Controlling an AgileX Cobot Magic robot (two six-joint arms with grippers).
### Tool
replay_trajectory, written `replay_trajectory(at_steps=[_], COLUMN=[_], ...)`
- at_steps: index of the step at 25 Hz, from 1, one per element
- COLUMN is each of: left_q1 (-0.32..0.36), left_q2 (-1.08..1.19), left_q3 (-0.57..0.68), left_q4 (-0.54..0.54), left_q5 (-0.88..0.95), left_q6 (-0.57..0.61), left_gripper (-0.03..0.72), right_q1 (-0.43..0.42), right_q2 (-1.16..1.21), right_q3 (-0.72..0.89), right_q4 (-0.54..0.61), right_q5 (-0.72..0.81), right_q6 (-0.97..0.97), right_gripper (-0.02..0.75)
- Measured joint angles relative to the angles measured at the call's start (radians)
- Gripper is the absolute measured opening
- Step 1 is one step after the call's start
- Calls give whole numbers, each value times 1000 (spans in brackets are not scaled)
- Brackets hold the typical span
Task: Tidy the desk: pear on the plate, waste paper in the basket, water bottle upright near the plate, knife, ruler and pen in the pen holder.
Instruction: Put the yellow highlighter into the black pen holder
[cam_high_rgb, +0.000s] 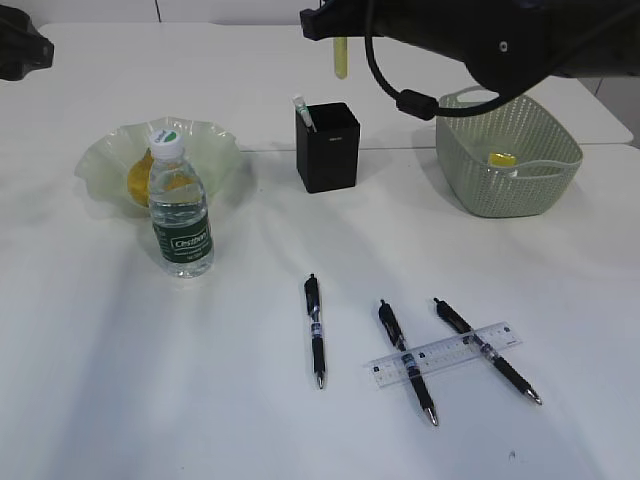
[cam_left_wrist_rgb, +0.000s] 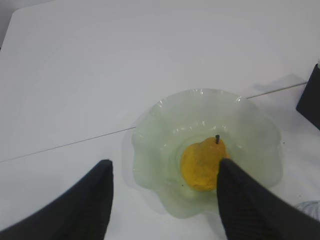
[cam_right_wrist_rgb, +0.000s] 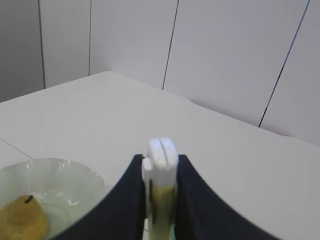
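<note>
Above the holder (cam_high_rgb: 328, 147), at the top of the exterior view, the right gripper (cam_right_wrist_rgb: 160, 200) is clamped on a knife (cam_right_wrist_rgb: 161, 185) with a white and yellow-green handle, which hangs down (cam_high_rgb: 341, 57) over the desk (cam_high_rgb: 200, 400). One white-capped item already stands in the holder. Left of it, the pear (cam_left_wrist_rgb: 202, 165) lies in the plate (cam_left_wrist_rgb: 150, 145), stem up. The bottle (cam_high_rgb: 180, 215) stands upright just in front of the plate, cap on. To the right, the basket (cam_high_rgb: 505, 190) holds yellow paper (cam_high_rgb: 502, 159).

Near the front edge, three black pens lie apart from one another: a left pen (cam_high_rgb: 316, 330), a middle pen (cam_high_rgb: 406, 362) and a right pen (cam_high_rgb: 487, 350). The clear ruler (cam_high_rgb: 445, 354) lies across the middle and right pens, touching both.

In the left wrist view, the left gripper (cam_left_wrist_rgb: 165, 195) is held high to the left of the plate with its fingers (cam_left_wrist_rgb: 90, 200) well apart, holding nothing; the right finger overlaps the pear's edge in view, but does not touch it.
</note>
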Motion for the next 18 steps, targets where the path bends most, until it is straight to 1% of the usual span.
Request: replay_trajectory(at_steps=[5,9,13,18], left_q1=[0,0,0,0], left_q2=[0,0,0,0], left_q3=[0,0,0,0], left_q4=[0,0,0,0], left_q5=[0,0,0,0], left_q6=[0,0,0,0], left_gripper=[463,463,463,463], right_q1=[-11,-42,-63,-65], right_q2=[62,91,124,184], right_q3=[-56,-63,-86,-157], right_q4=[35,71,79,81], right_q5=[0,0,0,0], right_q6=[-1,-1,-1,-1], right_gripper=[105,105,105,105])
